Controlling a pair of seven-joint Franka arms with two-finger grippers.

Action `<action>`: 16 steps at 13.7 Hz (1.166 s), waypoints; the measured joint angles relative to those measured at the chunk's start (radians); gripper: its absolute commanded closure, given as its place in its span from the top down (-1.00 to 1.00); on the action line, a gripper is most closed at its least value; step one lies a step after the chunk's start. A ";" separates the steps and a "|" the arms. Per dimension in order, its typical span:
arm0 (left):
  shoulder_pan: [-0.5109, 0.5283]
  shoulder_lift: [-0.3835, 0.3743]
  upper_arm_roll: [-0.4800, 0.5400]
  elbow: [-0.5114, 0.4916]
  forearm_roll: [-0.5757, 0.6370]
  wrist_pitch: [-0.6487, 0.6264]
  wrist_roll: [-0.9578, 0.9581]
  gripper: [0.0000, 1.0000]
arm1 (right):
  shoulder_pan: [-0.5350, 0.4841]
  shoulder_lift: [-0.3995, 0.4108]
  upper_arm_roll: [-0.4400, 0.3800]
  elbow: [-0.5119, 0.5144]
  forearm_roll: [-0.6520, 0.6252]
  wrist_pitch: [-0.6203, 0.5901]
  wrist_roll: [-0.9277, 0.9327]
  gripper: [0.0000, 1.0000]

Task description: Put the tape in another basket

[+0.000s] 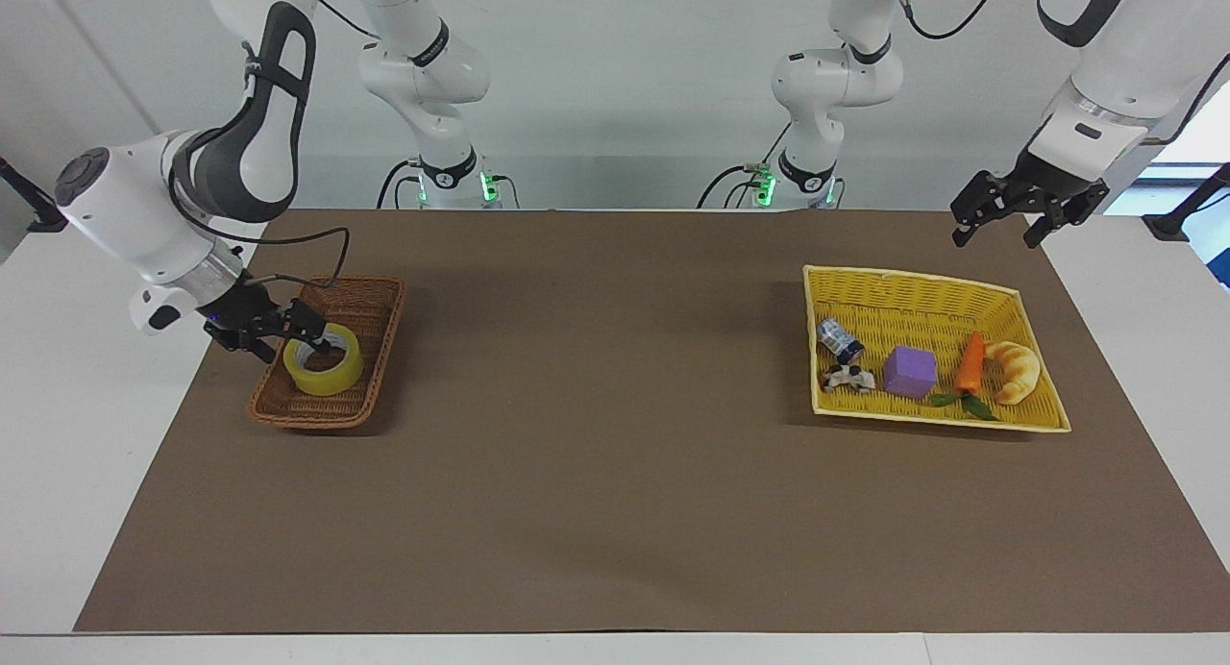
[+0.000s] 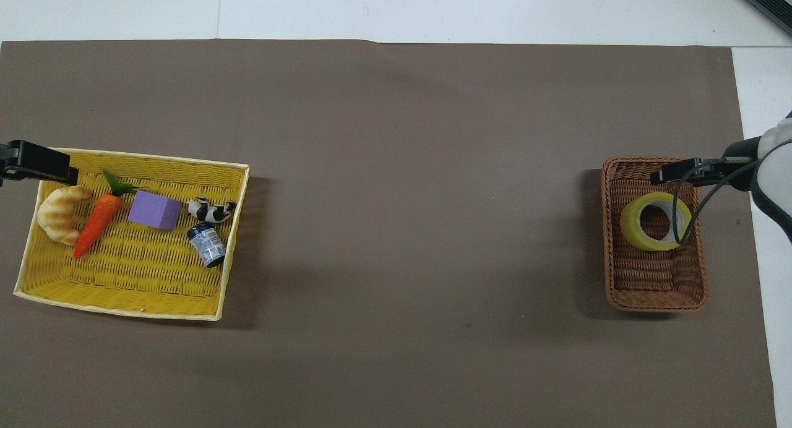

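Item 1: wide roll of translucent yellow packing tape with a white inner core (image 1: 324,359). Lies flat in the small rectangular brown wicker basket (image 1: 370,305), near its middle, hole upward; nothing grips it.

Item 2: small brown wicker basket. Stands on the brown mat (image 1: 615,473) at the right arm's end of the worktop (image 1: 58,511), holding only the tape roll.

Item 3: right gripper (image 1: 274,333). Low over the wicker basket at the roll's rim, on the side nearer the robots; both dark fingertips are raised above and behind the roll. Jaws spread, pinching nothing. No fingertip touches the roll. A black cable loops from the wrist over the basket.

Item 4: left gripper (image 1: 999,225). Hangs in the air over the mat's edge at the left arm's end, clear of the large flat bright yellow woven basket (image 1: 913,283). Jaws spread and empty.

Item 5: bright yellow woven basket. On the mat at the left arm's end, well apart from the wicker basket. Contents, in a row: small blue and white jar (image 1: 838,339), lying tilted; black and white toy cow (image 1: 849,379), beside the jar; purple cube (image 1: 910,371); orange toy carrot with green leaves (image 1: 969,365); pale toy croissant (image 1: 1015,370), touching or just beside the carrot.
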State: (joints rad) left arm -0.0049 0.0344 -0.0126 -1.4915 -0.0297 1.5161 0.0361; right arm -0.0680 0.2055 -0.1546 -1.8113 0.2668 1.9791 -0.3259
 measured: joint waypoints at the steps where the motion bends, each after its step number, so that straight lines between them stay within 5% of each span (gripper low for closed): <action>1: 0.000 0.000 0.000 -0.001 0.000 -0.002 -0.003 1.00 | 0.027 -0.004 0.000 0.005 -0.029 0.000 0.043 1.00; 10: -0.003 -0.004 -0.016 -0.003 0.004 -0.017 -0.014 1.00 | 0.217 -0.104 0.003 0.016 -0.156 -0.025 0.380 1.00; 16: 0.014 -0.004 0.001 -0.003 0.004 -0.017 -0.016 1.00 | 0.217 -0.188 0.000 0.188 -0.199 -0.312 0.458 1.00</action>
State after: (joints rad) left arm 0.0089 0.0302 -0.0119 -1.4947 -0.0261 1.4992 0.0199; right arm 0.1492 0.0172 -0.1548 -1.6230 0.0679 1.6669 0.1321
